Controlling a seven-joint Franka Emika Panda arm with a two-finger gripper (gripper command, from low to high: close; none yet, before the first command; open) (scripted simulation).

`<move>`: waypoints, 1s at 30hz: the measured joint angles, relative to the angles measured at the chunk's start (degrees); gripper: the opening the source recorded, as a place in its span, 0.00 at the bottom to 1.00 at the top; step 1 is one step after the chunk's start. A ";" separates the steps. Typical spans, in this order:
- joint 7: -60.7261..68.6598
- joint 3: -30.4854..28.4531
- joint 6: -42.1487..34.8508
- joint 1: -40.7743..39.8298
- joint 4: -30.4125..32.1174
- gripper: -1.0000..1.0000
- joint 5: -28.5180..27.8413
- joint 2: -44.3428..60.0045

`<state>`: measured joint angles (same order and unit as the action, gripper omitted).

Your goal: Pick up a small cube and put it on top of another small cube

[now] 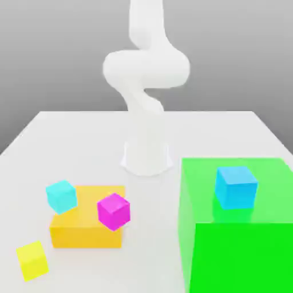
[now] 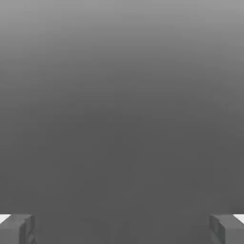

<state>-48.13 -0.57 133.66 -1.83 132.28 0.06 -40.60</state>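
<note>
In the lower left of the exterior view there is a small cube of plain bright yellow [image 1: 32, 261]. It lies on the pale, smooth, almost white worktop [image 1: 151, 229], and it is turned a little at an angle. It is near the flat orange rectangular block [image 1: 88, 233], but it does not touch this block.

The small cube of pale turquoise-cyan colour [image 1: 62, 197] is at the left of the frame, above the yellow one in the picture. It is at the upper left corner of the orange block; I cannot tell if it rests on this block or is beside it. The small magenta cube [image 1: 114, 212] is at the right part of the same block, also turned at an angle.

At the lower right of the frame stands a large bright green box [image 1: 245, 252]. On its top surface sits a sky-blue cube [image 1: 236, 187], which is bigger than the turquoise-cyan one.

The white, rounded robot arm [image 1: 146, 68] rises at the upper centre of the frame, well apart from the cubes. In the hand view, the grey two-finger pincer [image 2: 122, 229] is released: its two fingers stand wide apart, and nothing is between them. Behind them is a plain grey background.
</note>
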 joint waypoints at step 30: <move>-19.28 -7.65 24.77 -18.35 4.15 0.50 8.40 62.89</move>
<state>-67.41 -8.21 158.43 -20.19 136.42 8.46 22.29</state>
